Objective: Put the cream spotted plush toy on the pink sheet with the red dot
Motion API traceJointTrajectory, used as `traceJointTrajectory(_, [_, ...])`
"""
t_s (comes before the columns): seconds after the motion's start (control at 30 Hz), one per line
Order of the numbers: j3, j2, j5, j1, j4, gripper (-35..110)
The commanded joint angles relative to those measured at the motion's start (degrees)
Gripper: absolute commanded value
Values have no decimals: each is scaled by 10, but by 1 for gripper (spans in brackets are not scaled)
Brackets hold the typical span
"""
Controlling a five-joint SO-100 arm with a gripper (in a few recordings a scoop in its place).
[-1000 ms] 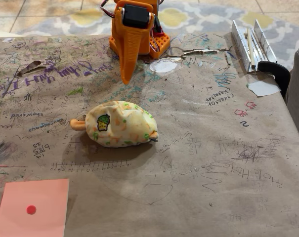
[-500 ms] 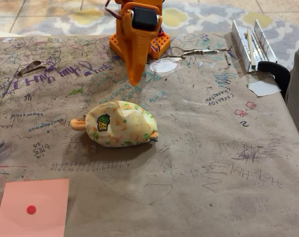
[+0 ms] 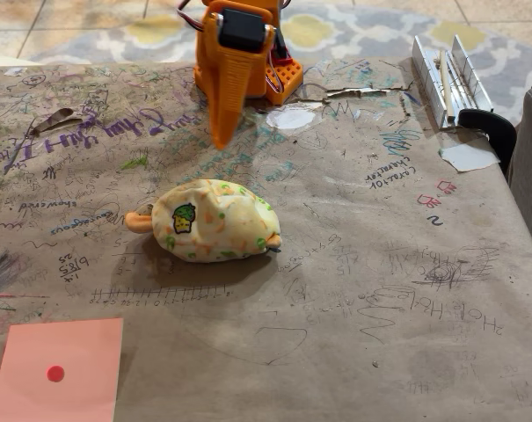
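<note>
You have no boxes or bowls here. The table is covered in brown paper with lots of scribbles and writing. Behind it you see a tiled floor and a grey and yellow rug (image 3: 353,31). A metal rail (image 3: 446,79) lies at the far right corner.

The cream spotted plush toy (image 3: 214,221) lies in the middle of the table. Its long side runs left to right, with an orange foot poking out on the left.

The pink sheet with the red dot (image 3: 59,369) is at the near left corner, well apart from the toy.

Your orange gripper (image 3: 220,141) points down behind the toy, not touching it. Its fingers look pressed together.
</note>
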Motion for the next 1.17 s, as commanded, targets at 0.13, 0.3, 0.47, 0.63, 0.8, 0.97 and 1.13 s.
traceJointTrajectory(0.13, [-9,4,-31,-22,6,0])
traceJointTrajectory(0.3, [-9,4,13,-7,-8,0])
traceJointTrajectory(0.47, [-9,4,9,-7,-6,0])
traceJointTrajectory(0.63, [-9,4,-25,-39,9,0])
traceJointTrajectory(0.8, [-9,5,-12,-20,4,0])
traceJointTrajectory(0.97, [-9,4,-59,-40,19,0])
traceJointTrajectory(1.13, [-9,4,-80,-39,27,0])
